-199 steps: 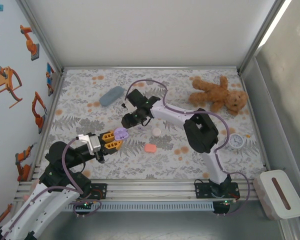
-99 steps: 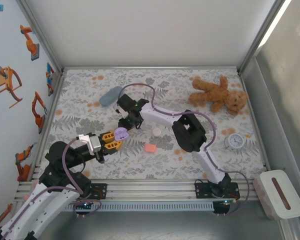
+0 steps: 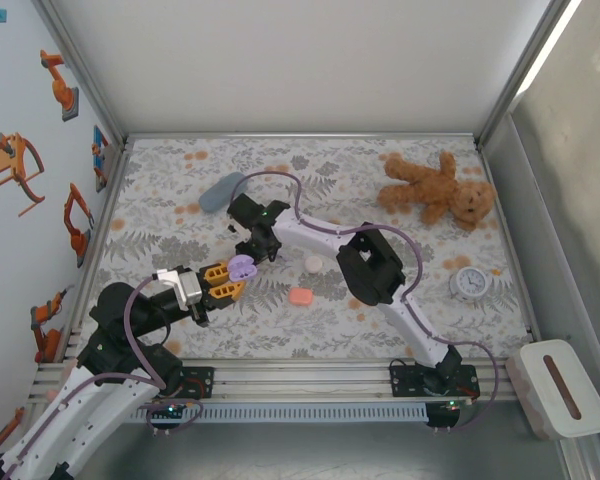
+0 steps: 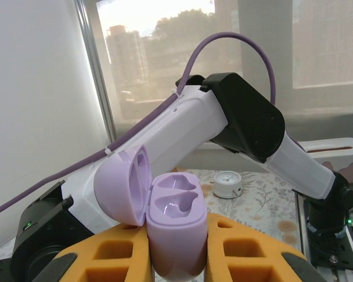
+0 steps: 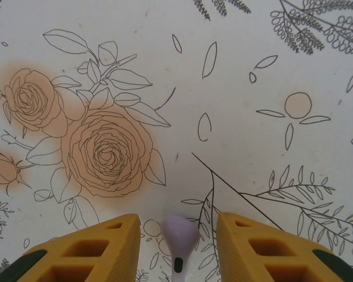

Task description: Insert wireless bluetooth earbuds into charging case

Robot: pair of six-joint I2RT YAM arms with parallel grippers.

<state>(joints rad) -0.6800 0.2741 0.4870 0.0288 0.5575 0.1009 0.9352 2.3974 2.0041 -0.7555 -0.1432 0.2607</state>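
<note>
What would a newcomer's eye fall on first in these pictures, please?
The open lilac charging case stands out most, lid flipped back, both wells apparently empty, clamped upright in the left gripper at the near left. Next is the tiny lilac earbud between the orange fingers of the right gripper, a gap on each side, over the floral tablecloth. A brown teddy bear lies at the far right.

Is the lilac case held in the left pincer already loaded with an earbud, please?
No, both wells of the open lilac case are empty.
</note>
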